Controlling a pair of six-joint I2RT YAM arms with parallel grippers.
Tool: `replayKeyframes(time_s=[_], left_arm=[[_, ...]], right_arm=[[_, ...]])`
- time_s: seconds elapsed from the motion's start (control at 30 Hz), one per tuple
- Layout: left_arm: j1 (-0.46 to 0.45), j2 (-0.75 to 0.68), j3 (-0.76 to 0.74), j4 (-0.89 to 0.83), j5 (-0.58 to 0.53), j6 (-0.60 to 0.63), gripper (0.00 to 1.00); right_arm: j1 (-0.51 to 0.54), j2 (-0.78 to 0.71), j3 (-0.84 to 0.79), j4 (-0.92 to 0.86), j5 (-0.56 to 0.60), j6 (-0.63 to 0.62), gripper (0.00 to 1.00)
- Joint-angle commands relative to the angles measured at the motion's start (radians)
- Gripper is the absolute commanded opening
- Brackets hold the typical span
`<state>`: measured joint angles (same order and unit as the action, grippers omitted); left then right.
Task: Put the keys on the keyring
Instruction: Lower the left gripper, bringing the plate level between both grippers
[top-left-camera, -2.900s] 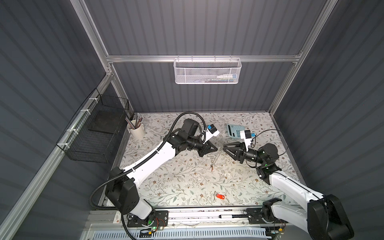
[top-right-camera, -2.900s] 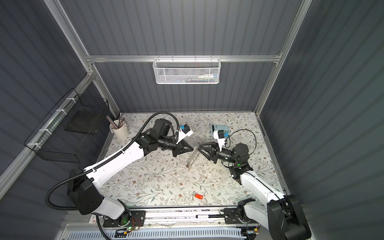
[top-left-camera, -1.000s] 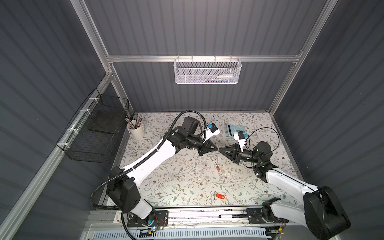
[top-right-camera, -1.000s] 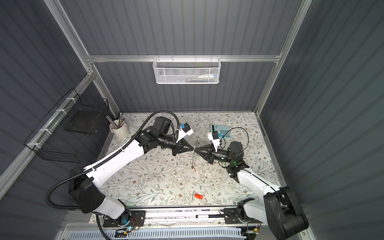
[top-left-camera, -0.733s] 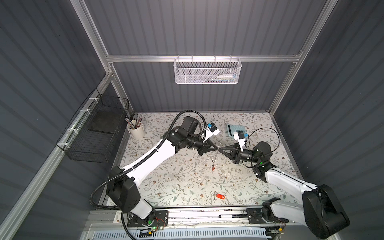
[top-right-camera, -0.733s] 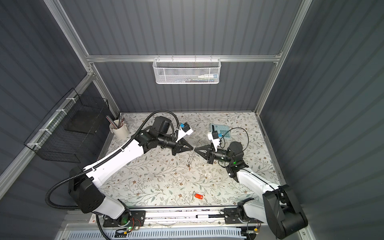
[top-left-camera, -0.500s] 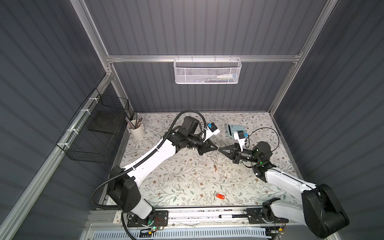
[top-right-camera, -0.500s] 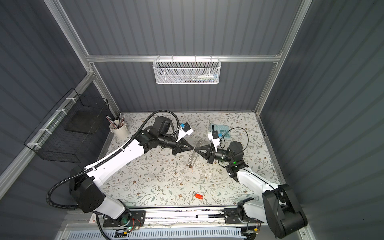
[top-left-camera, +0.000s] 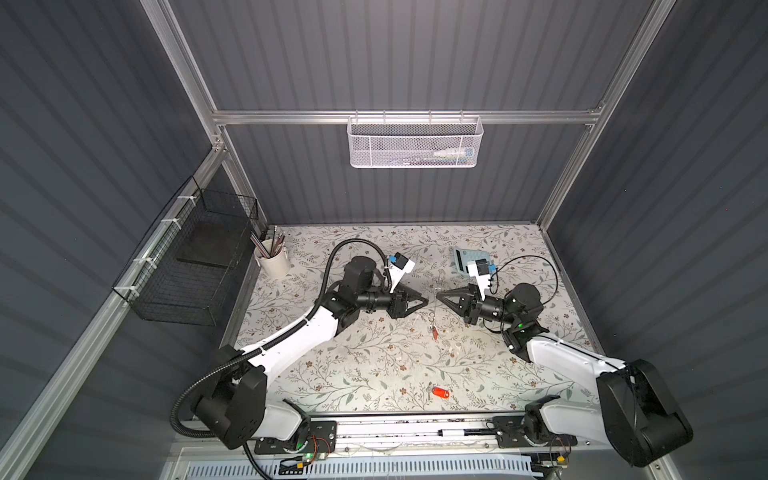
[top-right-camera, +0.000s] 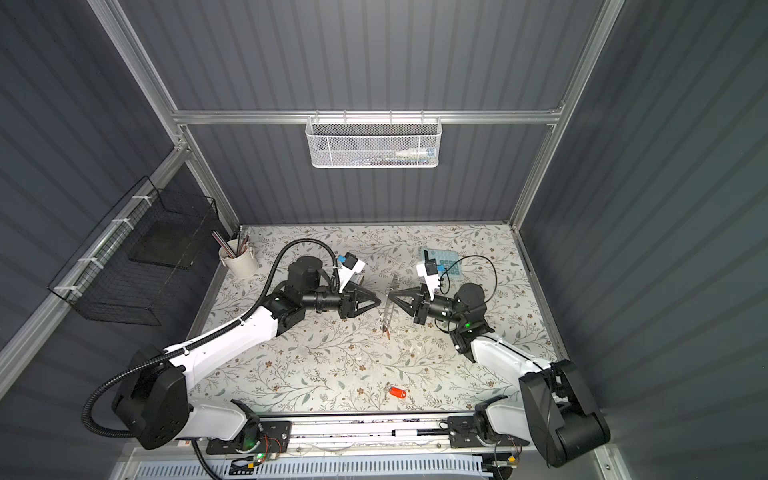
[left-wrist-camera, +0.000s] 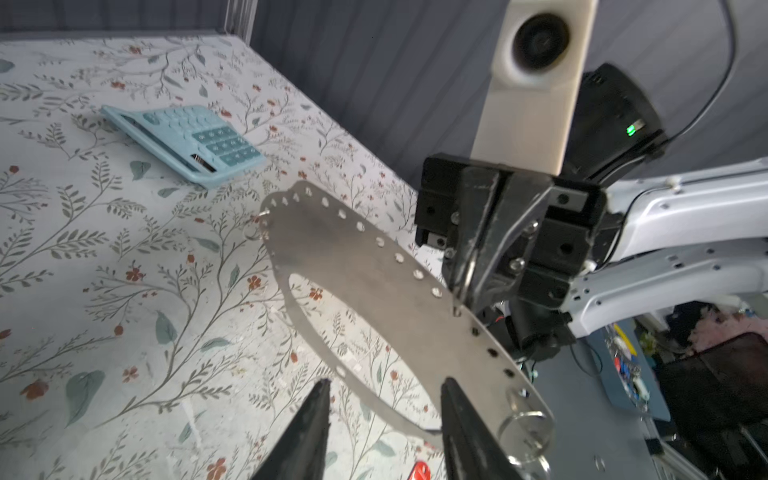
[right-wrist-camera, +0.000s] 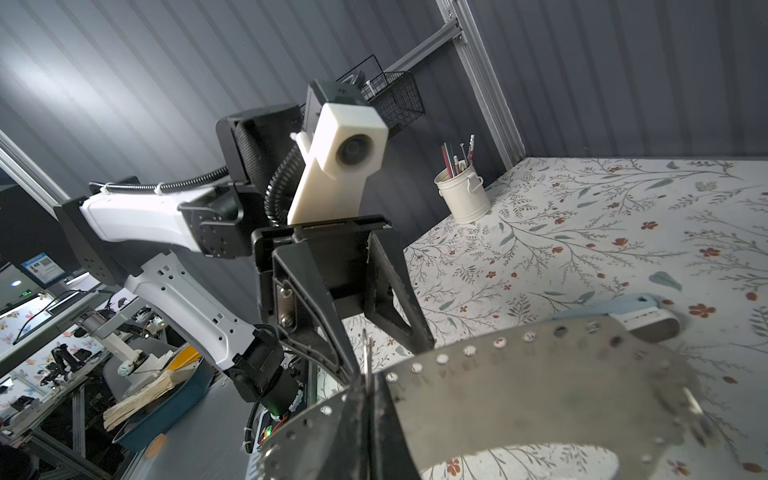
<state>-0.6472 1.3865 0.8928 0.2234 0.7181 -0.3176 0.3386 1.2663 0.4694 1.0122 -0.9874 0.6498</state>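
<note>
Right gripper (left-wrist-camera: 465, 293) clamped on keyring (left-wrist-camera: 353, 253) rim, plate held on edge above floral table (top-left-camera: 374, 374). Left gripper (top-left-camera: 424, 300) just beside, jaws apart, gripping nothing. One red key (top-left-camera: 434, 332) hanging under the plate; second key (top-left-camera: 440, 392) flat near table's front edge, well apart. Pale blue calculator (left-wrist-camera: 187, 141) lying on table behind right gripper.

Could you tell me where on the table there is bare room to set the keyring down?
Free: the front of the table between the left arm and the loose key; also the back strip between the pencil cup and the calculator. Crowded: the centre, where the left gripper and right gripper meet at the keyring.
</note>
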Motion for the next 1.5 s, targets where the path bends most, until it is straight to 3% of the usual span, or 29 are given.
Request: replayKeyframes(time_s=[0.0,0.2,0.83,1.27,1.47], left_arm=[[-0.003,-0.033,-0.089,0.402,0.029,-0.208,0.46],[-0.005,-0.019,-0.168,0.615,0.017,-0.301,0.48],[-0.048,0.083,-0.125,0.669,-0.02,-0.341,0.38],[-0.057,0.142,-0.101,0.724,-0.02,-0.383,0.21],[-0.058,0.163,-0.086,0.723,-0.011,-0.4,0.09]], right_arm=[[0.0,0.004,0.004,0.085,-0.004,0.031,0.0],[0.0,0.005,0.003,0.086,-0.002,0.034,0.0],[0.002,0.005,0.003,0.086,-0.007,0.043,0.0],[0.002,0.0,-0.003,0.085,-0.018,0.039,0.0],[0.002,-0.001,-0.003,0.085,-0.02,0.037,0.0]])
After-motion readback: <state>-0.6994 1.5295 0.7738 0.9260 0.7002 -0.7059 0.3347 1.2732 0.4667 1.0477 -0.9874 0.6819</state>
